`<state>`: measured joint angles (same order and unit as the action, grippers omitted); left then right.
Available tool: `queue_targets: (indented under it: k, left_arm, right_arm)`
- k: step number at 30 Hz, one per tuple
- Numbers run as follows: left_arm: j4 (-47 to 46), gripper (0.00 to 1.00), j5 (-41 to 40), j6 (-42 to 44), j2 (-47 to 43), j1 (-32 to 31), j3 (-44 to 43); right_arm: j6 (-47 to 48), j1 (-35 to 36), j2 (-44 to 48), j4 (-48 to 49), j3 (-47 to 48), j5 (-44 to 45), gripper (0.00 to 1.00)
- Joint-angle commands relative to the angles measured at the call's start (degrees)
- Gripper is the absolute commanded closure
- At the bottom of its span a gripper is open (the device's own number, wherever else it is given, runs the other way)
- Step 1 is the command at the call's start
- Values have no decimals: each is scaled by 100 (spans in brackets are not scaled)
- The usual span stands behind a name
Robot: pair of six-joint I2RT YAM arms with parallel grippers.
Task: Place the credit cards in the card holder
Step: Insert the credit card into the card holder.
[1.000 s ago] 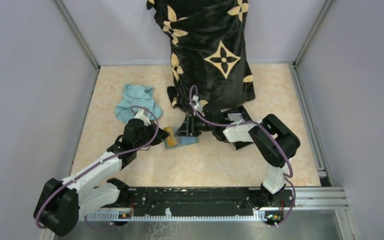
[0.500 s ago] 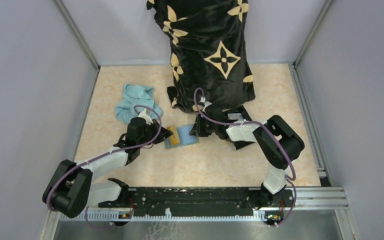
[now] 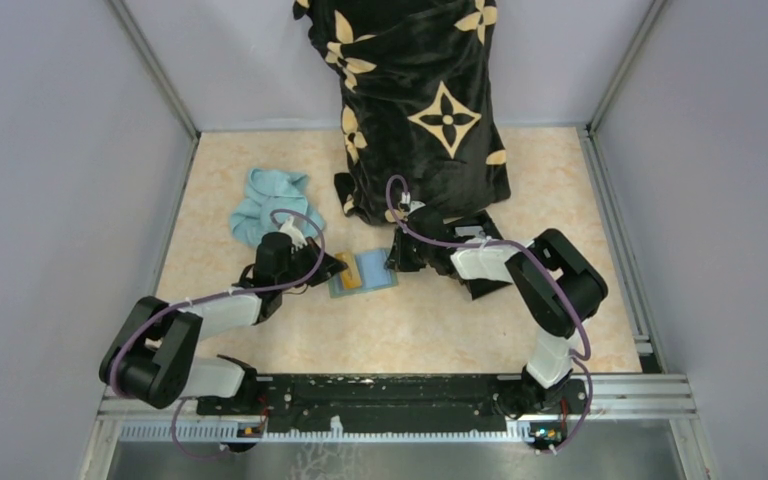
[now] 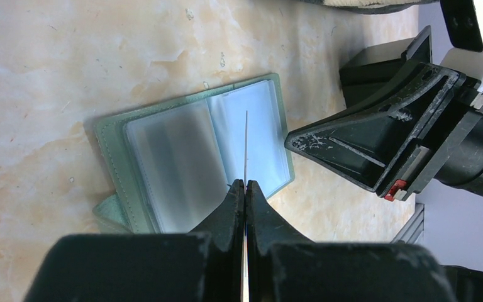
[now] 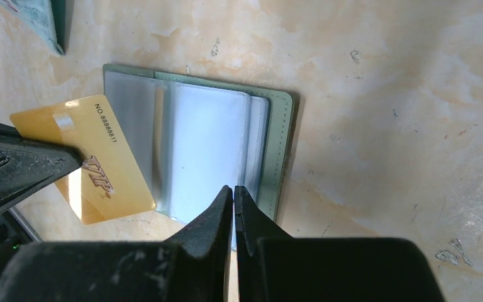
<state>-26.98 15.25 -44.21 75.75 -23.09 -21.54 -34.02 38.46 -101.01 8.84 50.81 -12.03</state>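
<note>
My left gripper (image 4: 245,185) clamps the gold card (image 5: 100,157), right gripper (image 5: 233,189) closed at the card holder (image 5: 283,145); card must meet sleeve squarely.

Arms: left arm (image 3: 220,310) and right arm (image 3: 480,262), white shells, black joints.
Cables: purple cable (image 3: 430,244) looping along each arm, up from the base rail (image 3: 400,390).
Gripper: right gripper (image 4: 287,139), black wedge fingers (image 4: 365,126) scuffed pale, small red tab (image 4: 396,187).
</note>
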Motion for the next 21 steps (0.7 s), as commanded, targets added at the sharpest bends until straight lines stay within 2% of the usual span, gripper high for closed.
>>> queue_targets:
  k: [1,21]
  left_arm:
    - [-435,100,276,-54,221,85,18]
    - [-1028,100,603,-366,819,262,71]
  right_arm:
    - [90,-31,-140,74,283,40,96]
    - [109,-31,-150,30,288,74,96]
